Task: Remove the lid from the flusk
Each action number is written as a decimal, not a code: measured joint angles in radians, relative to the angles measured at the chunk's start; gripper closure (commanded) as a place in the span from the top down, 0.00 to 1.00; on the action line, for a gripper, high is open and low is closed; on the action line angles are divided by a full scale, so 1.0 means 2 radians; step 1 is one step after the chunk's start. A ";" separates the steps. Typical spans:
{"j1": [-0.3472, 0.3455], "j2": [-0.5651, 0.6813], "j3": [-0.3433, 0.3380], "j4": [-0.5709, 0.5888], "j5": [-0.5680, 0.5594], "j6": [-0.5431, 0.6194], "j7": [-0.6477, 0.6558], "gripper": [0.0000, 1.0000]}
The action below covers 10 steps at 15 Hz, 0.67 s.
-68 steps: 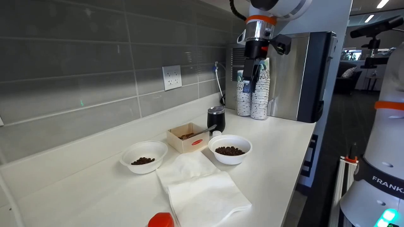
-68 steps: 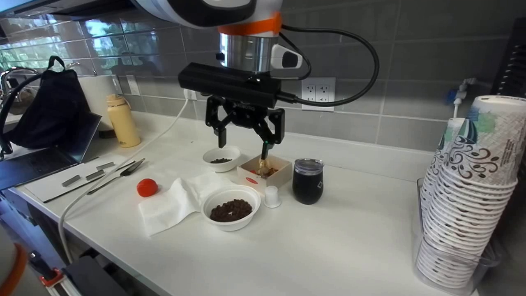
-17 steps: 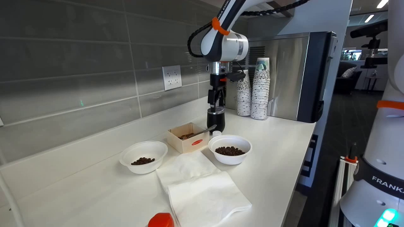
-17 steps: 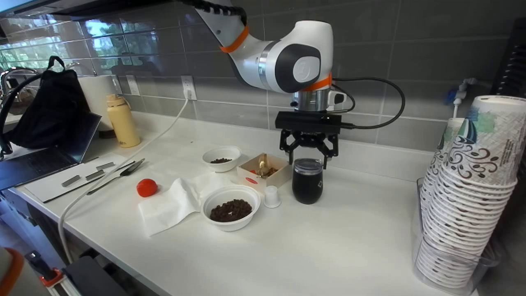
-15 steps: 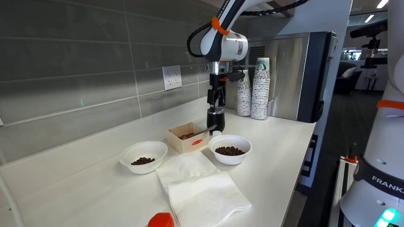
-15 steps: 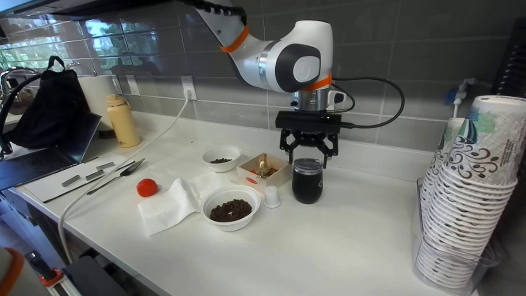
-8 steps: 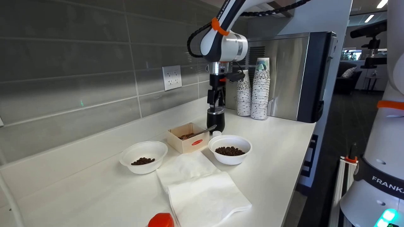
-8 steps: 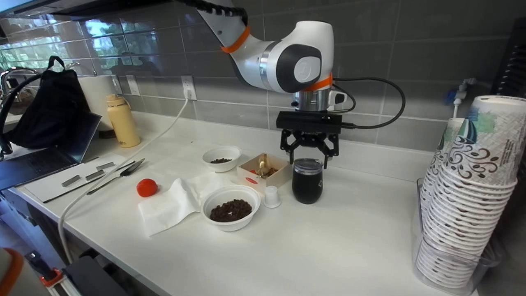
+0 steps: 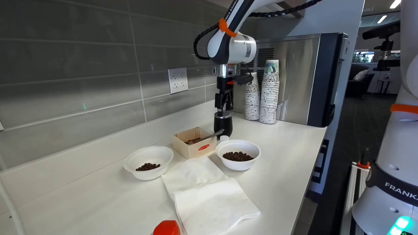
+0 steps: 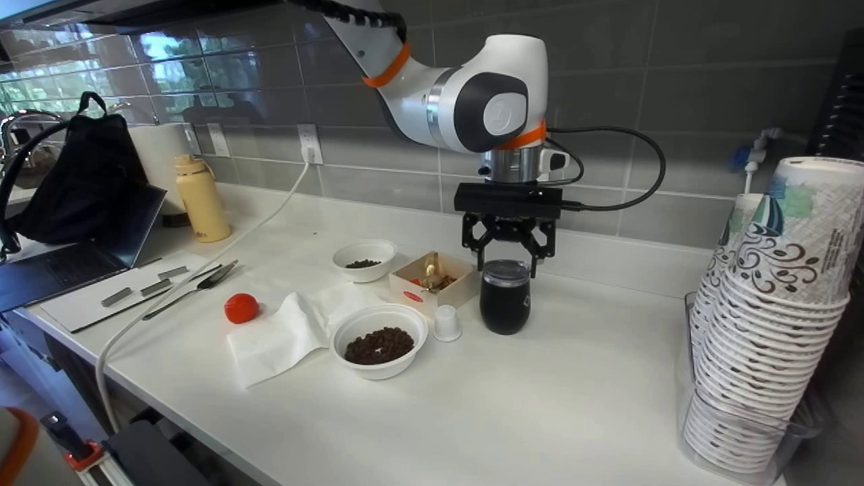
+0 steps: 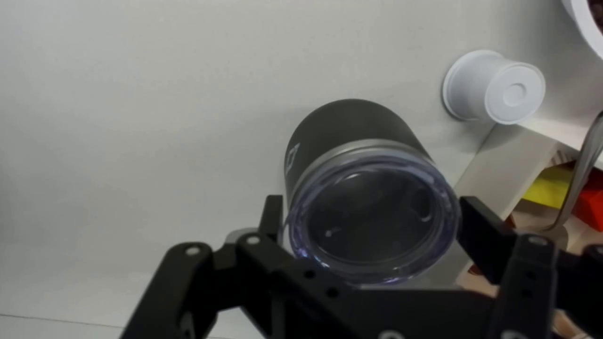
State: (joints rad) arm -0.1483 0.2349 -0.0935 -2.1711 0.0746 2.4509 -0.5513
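Observation:
The flusk is a short black flask (image 10: pixel 505 307) standing upright on the counter, also in an exterior view (image 9: pixel 223 126) and the wrist view (image 11: pixel 351 117). Its lid is a clear round cap (image 10: pixel 506 271) seated on top, filling the middle of the wrist view (image 11: pixel 372 216). My gripper (image 10: pixel 507 267) points straight down over the flask with one finger on each side of the lid. In the wrist view my gripper (image 11: pixel 370 212) shows a thin gap between the left finger and the lid. The right finger is at or very near the lid's edge.
A small wooden box (image 10: pixel 442 287) with a spoon stands close beside the flask. A small white cup (image 10: pixel 447 324) and a white bowl (image 10: pixel 378 371) are near it. Tall paper-cup stacks (image 10: pixel 763 351) stand farther along. The tiled wall (image 10: pixel 594 169) is behind the flask.
Over several seconds, my gripper has come down from high above to around the lid. In the last half second its fingers have closed in very slightly. The flask has not visibly moved.

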 measured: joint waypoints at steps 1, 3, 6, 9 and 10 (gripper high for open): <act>0.000 0.000 0.000 0.000 0.000 0.000 0.000 0.66; 0.000 0.000 0.001 0.000 0.000 0.000 0.000 0.66; 0.000 0.000 0.002 0.000 0.000 0.000 0.000 0.66; -0.001 -0.001 0.004 0.000 0.000 0.000 0.000 0.66; -0.001 -0.002 0.005 0.000 0.000 0.000 0.000 0.66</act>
State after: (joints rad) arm -0.1511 0.2312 -0.0842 -2.1708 0.0745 2.4509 -0.5515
